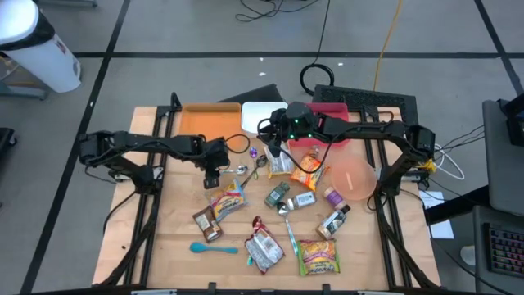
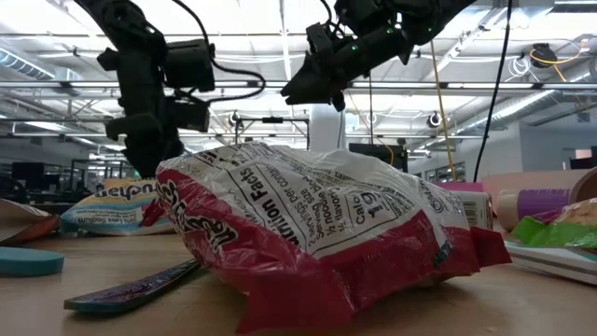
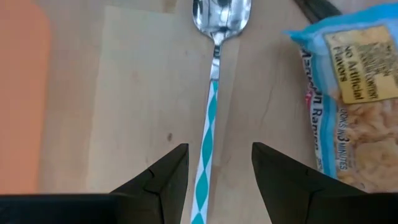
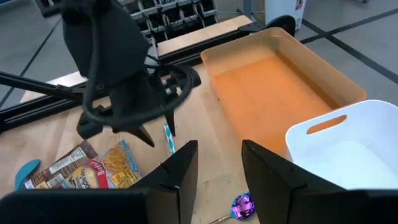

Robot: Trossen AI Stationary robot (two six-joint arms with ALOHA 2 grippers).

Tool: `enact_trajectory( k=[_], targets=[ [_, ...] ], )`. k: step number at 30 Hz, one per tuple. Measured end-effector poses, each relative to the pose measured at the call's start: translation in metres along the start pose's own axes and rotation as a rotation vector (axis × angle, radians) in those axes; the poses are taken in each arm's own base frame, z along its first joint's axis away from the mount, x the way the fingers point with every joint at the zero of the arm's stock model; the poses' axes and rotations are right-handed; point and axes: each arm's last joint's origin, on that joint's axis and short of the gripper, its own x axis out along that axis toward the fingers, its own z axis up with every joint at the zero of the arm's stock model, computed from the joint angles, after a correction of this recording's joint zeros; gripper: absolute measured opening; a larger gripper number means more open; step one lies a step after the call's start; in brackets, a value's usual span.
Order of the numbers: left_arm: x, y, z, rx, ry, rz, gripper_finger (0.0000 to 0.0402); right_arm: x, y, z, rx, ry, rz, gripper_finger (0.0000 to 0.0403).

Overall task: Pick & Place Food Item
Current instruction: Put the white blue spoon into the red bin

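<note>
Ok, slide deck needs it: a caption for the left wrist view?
Left gripper open above a teal-patterned spoon, noodle packet alongside.

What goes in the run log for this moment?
left gripper: open, above teal-handled spoon | right gripper: open, empty, near white bin | nothing held

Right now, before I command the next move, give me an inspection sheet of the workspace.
Surface: wooden table, crowded across the middle and near edge.
Job's things: food packets, including a blue ramen packet and a red-and-white snack bag; orange bin and white bin, nothing seen in either.
Clutter: teal-patterned spoon, blue spoon, small bottles, pink plate.
Grippers: left end effector open, straddling the spoon handle; right end effector open, raised near the bins.
Cables: black and yellow leads on the floor behind the table.
Surroundings: open workshop; no person seen.
</note>
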Motion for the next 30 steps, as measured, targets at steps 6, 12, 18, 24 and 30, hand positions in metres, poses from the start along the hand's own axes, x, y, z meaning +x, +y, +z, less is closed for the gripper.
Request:
enact_trajectory(
  k=[6,12,18,24,30],
  targets=[
    [0.011,0.001,0.000,-0.005,0.040,-0.004,0.0184,0.000,0.000,0.002,0.007,-0.021,0.004,0.0116],
    [0.014,0.001,0.001,-0.001,0.038,0.003,0.0184,0.000,0.000,0.002,0.051,-0.023,0.005,0.0116],
    [0.020,0.002,0.001,0.010,0.071,0.027,0.0184,0.000,0.000,0.003,0.051,-0.026,0.005,0.0116],
    [0.028,0.002,0.000,-0.002,0.106,0.022,0.0184,0.000,0.000,0.003,0.051,-0.029,0.006,0.0116],
    [0.029,0.002,0.000,-0.007,0.106,0.018,0.0184,0.000,0.001,0.003,0.051,-0.029,0.006,0.0116]
  ],
)
